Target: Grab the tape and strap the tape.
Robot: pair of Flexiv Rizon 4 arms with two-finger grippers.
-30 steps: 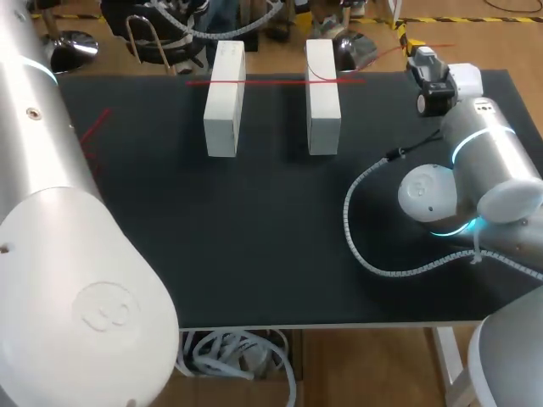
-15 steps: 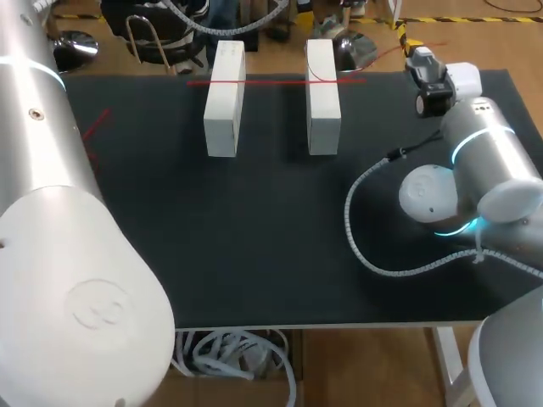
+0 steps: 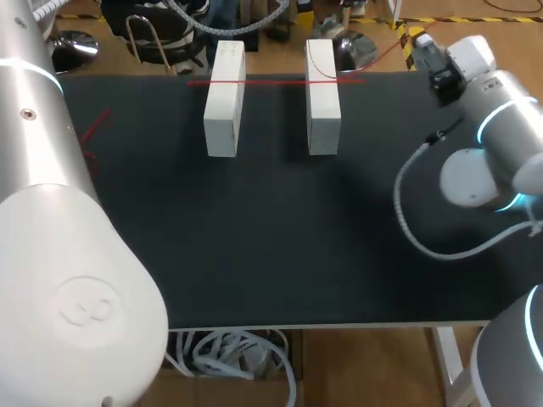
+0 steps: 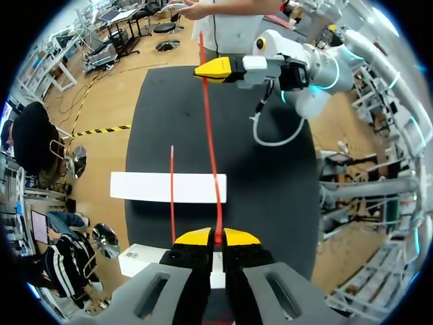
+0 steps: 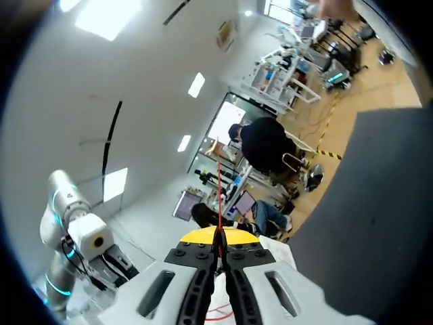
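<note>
Black table (image 3: 254,254), left arm (image 3: 51,254) bulking in at one side, right arm (image 3: 501,144) over the far corner on the other, first white block (image 3: 223,100) and second white block (image 3: 322,95) standing side by side, apart, near the far edge. Red tape (image 4: 210,156) hangs slack in a curve over a block, from the left gripper (image 4: 216,236) to the right gripper (image 5: 219,237). Both grippers pinch it tight between closed yellow tips; a second red strip (image 4: 171,196) runs beside it across the same block.
</note>
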